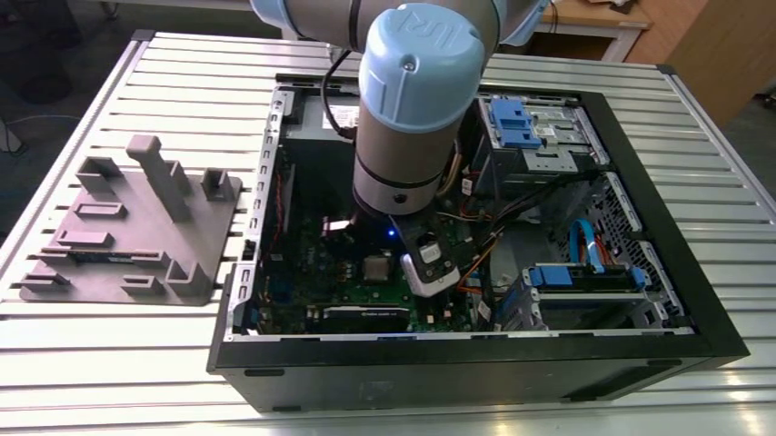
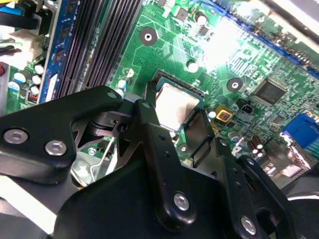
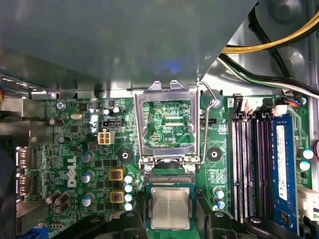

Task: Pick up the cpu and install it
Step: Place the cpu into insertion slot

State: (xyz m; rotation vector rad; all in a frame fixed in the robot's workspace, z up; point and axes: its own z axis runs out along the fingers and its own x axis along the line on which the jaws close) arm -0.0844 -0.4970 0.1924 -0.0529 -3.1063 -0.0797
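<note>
1. The cpu [image 3: 170,207] lies flat in its socket, so this looks like the seating step. Doing it well likely means keeping the chip level and square, with no sideways drag. The hinged load frame [image 3: 164,124] stands open.
2. The gripper [image 3: 172,219] is spread. Its fingers [image 3: 127,225] flank the cpu with a gap on each side and appear to pinch nothing.
3. In the exterior view, the cpu sits at lower centre, on the green motherboard [image 1: 303,300] inside the computer case [image 1: 631,182].

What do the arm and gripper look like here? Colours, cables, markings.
Arm: grey cylindrical tube, pale blue round joint cap with embossed lettering, black cable alongside, blue light near the wrist. Gripper: black flat linkage fingers joined by silver pins.
</note>
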